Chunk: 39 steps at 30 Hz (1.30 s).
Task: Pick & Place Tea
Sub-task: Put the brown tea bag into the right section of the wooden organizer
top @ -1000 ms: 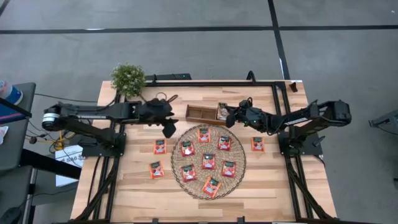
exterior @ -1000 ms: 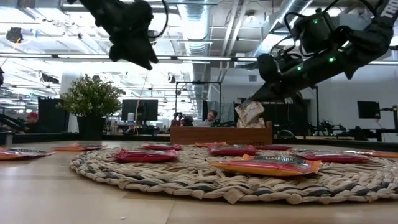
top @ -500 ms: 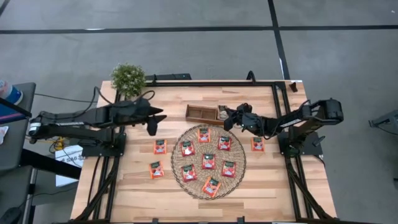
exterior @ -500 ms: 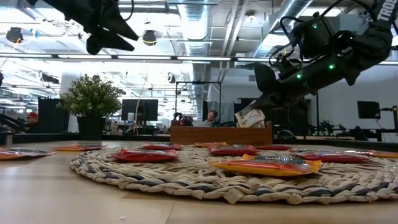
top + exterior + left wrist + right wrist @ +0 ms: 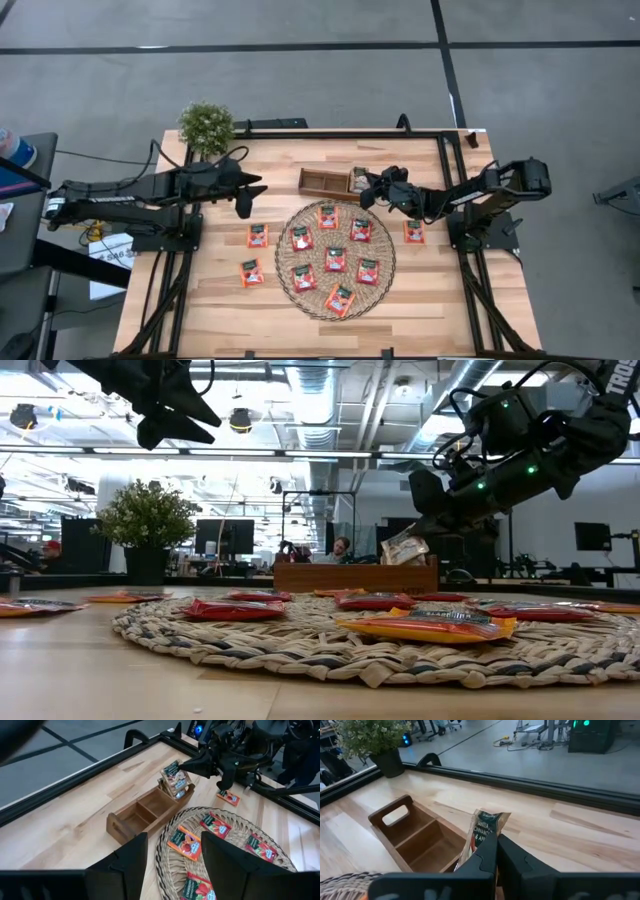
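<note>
My right gripper [image 5: 368, 191] is shut on a pale beige sachet [image 5: 486, 826] over the right-hand slot of the brown wooden tray [image 5: 324, 182]. More beige sachets [image 5: 178, 786] stand in that slot. Several red-orange sachets [image 5: 335, 258] lie flat on the round woven mat [image 5: 388, 284]. Three more lie on the table: two to the left of the mat [image 5: 257, 236] and one to its right [image 5: 414, 232]. My left gripper [image 5: 244, 208] is open and empty, above the table to the left of the tray. My right gripper pinches the beige sachet by one edge [image 5: 488, 839] between its two fingers. The fingers come from the table's right, slanting down. The sachet sticks out past the fingertips, tilted [image 5: 403, 545], just above the tray's right end. Whether it touches the tray or the other sachets, I cannot tell.
A potted plant [image 5: 206, 126] stands at the table's far left corner. The tray's left and middle slots [image 5: 417, 836] hold nothing. A black frame rail [image 5: 340, 131] runs along the far edge. Bare wood lies near the front edge [image 5: 330, 335].
My left gripper has drawn back toward the table's left edge and risen, away from the tray, still open. My right gripper has stayed over the tray's right slot, and the beige sachet has tipped a little.
</note>
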Tool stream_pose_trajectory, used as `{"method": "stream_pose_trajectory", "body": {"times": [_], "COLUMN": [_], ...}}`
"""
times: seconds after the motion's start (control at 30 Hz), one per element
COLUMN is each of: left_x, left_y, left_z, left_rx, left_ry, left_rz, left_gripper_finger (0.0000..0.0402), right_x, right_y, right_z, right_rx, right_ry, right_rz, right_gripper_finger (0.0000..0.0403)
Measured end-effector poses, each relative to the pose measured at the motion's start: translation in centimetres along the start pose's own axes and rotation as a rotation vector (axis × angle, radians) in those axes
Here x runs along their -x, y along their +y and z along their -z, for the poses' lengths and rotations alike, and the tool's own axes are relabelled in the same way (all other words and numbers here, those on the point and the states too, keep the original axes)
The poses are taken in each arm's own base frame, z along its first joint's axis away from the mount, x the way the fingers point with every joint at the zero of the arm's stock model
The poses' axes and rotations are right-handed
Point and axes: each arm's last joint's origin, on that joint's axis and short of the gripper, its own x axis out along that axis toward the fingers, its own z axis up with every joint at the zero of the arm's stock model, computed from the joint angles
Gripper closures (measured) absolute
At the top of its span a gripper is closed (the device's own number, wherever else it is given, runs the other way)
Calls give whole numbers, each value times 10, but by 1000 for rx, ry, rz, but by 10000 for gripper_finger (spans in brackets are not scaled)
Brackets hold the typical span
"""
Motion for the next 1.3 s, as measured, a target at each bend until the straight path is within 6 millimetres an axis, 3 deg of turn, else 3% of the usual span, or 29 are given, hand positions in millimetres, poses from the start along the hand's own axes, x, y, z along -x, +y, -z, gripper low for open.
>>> {"method": "stream_pose_trajectory", "body": {"times": [0.3, 0.77, 1.17, 1.3], "left_x": [0, 0, 0, 0], "left_y": [0, 0, 0, 1], "left_z": [0, 0, 1, 1], "left_rx": [-7, -10, -19, -31], "left_ry": [0, 1, 13, 13], "left_rz": [0, 1, -4, -4], "left_gripper_finger": [225, 225, 225, 225], "right_x": [-2, -5, -4, -16], "right_y": [-2, -6, -1, 2], "right_z": [-1, -2, -18, -23], "right_rx": [-3, -20, 37, 53], "right_ry": [4, 6, -39, 66], "right_rz": [-1, 8, -32, -128], "right_gripper_finger": [398, 318, 317, 317]}}
